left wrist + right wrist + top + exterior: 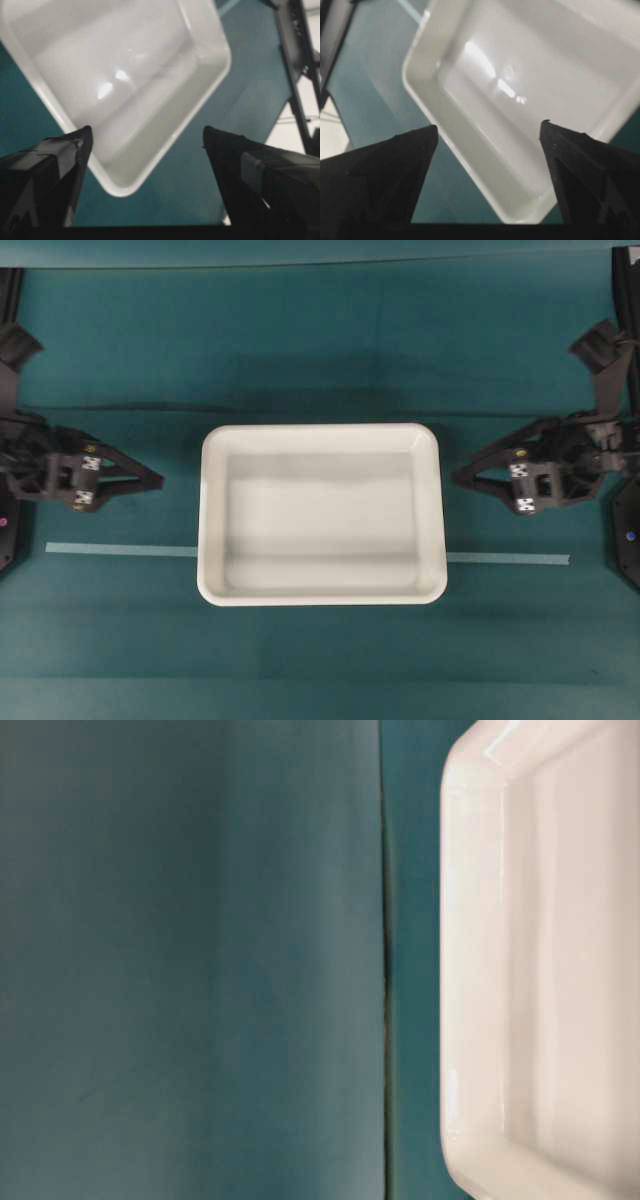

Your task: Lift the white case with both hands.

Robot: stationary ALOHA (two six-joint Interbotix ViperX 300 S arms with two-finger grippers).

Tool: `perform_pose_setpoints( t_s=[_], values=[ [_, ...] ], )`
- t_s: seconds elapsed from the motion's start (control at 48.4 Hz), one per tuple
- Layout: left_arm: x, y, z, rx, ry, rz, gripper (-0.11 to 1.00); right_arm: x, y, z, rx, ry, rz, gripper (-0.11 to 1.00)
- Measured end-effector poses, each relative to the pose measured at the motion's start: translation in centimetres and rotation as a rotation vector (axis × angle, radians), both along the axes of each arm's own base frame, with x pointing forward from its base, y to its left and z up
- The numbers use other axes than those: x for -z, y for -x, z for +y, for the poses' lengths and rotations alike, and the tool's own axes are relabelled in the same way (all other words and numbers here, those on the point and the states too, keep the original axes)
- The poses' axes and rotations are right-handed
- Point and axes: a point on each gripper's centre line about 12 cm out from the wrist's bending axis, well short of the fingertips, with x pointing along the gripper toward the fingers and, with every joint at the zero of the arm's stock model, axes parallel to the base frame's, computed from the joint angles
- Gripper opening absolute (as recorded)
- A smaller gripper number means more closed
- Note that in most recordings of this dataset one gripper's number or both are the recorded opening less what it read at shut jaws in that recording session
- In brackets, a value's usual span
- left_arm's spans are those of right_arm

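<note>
The empty white case lies flat between my left gripper and right gripper, both spread wide and clear of it. It looks light, stiff and glossy-slick; I'd pinch the raised rim on each short side.

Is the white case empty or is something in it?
Empty. The white case shows only a bare flat bottom in the overhead and both wrist views, with nothing lying inside.

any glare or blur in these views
Left wrist view: bright glare spots on the white case floor, left gripper fingers soft. Right wrist view: glare streaks on the case. Table-level view: mostly clear, small glare on the case rim. Overhead view: sharp, soft shadow behind the case.
</note>
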Motion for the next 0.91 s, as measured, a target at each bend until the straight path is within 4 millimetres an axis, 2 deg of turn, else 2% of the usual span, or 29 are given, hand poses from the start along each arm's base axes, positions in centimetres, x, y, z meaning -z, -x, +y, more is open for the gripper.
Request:
perform_pose_setpoints(
  t_s=[0.228, 0.538, 0.91],
  values=[
    [-2.1, 1.5, -0.2, 0.056, -0.11, -0.08, 0.94, -2.3, 1.1, 0.0, -0.094, 0.204, -0.078, 0.88],
    [-5.1, 3.6, -0.8, 0.167, -0.37, -0.211, 0.89, -4.9, 2.9, 0.4, -0.204, 0.456, -0.175, 0.88],
    [-7.9, 5.3, -1.2, 0.235, -0.611, -0.311, 0.89, -7.0, 4.6, 0.9, -0.244, 0.575, -0.267, 0.88]
  ],
)
